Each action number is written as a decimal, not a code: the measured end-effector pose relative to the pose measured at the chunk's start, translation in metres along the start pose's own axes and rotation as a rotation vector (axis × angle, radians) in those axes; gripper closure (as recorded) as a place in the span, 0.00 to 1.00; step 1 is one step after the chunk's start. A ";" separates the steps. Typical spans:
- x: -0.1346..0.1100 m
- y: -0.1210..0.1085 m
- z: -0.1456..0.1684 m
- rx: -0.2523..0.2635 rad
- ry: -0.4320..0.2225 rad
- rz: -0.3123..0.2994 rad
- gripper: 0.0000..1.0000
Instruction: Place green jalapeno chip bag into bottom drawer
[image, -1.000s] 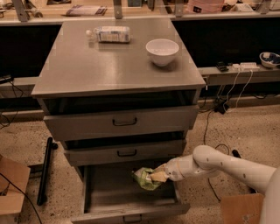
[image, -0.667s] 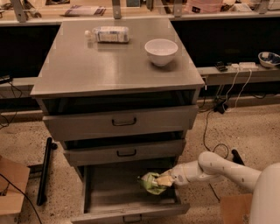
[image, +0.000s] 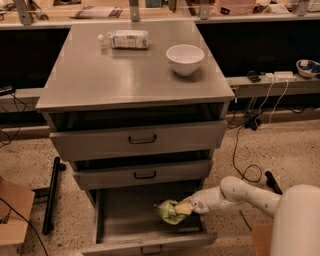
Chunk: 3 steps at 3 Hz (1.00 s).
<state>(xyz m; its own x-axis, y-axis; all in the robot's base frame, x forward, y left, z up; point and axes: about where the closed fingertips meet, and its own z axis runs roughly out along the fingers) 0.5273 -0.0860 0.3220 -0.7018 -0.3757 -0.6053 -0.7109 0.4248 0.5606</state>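
The green jalapeno chip bag (image: 167, 212) is a small crinkly green bag. It sits low inside the open bottom drawer (image: 125, 220), at the right of the grey tray. My gripper (image: 181, 209) reaches in from the right on a white arm and is shut on the bag's right side. The bag appears to rest on or just above the drawer floor. The two drawers above are slightly pulled out.
A white bowl (image: 185, 59) and a clear plastic bottle with a white label (image: 125, 39) lie on the cabinet top. Cables (image: 250, 125) trail on the floor at right. A black bar (image: 51, 192) and a cardboard box (image: 12, 212) lie at left.
My gripper has lowered the bag further into the bottom drawer.
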 end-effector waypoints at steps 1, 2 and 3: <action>0.018 -0.016 0.040 -0.027 0.015 0.062 0.82; 0.037 -0.028 0.075 -0.056 0.048 0.123 0.60; 0.056 -0.030 0.112 -0.097 0.090 0.202 0.36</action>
<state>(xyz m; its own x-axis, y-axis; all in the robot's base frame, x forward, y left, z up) 0.5146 -0.0275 0.2087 -0.8286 -0.3650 -0.4245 -0.5534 0.4196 0.7195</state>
